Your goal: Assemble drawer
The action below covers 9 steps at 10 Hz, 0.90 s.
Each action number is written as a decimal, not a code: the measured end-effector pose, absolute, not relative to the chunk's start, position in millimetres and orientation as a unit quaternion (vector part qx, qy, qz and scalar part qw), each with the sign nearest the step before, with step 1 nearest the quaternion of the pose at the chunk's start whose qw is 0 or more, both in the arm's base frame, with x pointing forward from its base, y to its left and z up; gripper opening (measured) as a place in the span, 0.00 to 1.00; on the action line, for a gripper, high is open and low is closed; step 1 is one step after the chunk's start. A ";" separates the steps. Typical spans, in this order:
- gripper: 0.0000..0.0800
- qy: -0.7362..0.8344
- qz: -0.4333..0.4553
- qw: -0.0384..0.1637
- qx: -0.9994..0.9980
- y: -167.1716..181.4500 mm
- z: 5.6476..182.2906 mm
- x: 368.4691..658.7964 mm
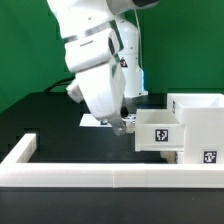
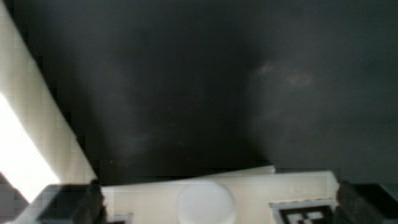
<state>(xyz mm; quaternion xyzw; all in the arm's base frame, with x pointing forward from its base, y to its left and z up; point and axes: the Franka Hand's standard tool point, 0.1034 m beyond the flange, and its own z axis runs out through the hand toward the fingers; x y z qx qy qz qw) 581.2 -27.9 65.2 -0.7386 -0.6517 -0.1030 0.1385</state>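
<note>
A white rail (image 1: 90, 175) runs along the near edge of the black counter (image 1: 40, 120) in the exterior view, with a short arm turning up at its end near the counter's near corner on the exterior view's left. The counter behind it lies bare and dark back to the green backdrop (image 1: 25, 50).

Further right, towards the middle of the counter, the white arm (image 1: 95, 55) reaches down with its wrist tilted, and the claw (image 1: 122, 126) hangs low over the counter. Behind it a flat white sheet, the marker board (image 1: 95, 121), lies on the counter with most of its surface hidden by the arm. The claw's tips sit just beside the left face of a white drawer part. Whether they touch that part cannot be told, but the claw is open, though the fingers show only as a small dark shape here.

Right of the claw, by the counter's edge on the exterior view's right, stands the white drawer box (image 1: 195, 120), open at the top. A smaller white drawer part (image 1: 160, 133) with a black-and-white tag on its face sits against it, just behind the rail.

The wrist view shows dark counter, a pale band along one side, a white piece (image 2: 222, 195) with tag marks, and two dark fingers (image 2: 63, 205) at the frame's bottom corners.
</note>
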 end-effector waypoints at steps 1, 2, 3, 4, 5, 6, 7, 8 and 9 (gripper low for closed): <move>0.81 -0.654 -0.105 0.136 -0.737 -22.0 64.9 583.4; 0.81 -0.650 -0.105 0.136 -0.740 -26.6 64.4 582.6; 0.81 -0.650 -0.104 0.136 -0.741 -27.2 64.0 582.3; 0.81 -0.654 -0.105 0.137 -0.736 -24.7 63.8 582.0; 0.81 -0.660 -0.107 0.138 -0.730 -19.5 64.1 582.0; 0.81 -0.668 -0.106 0.132 -0.725 -15.3 65.0 584.0; 0.81 -0.677 -0.103 0.125 -0.718 -8.9 65.4 586.0; 0.81 -0.685 -0.100 0.120 -0.711 -0.1 64.9 587.5; 0.81 -0.689 -0.101 0.118 -0.708 6.4 65.0 588.4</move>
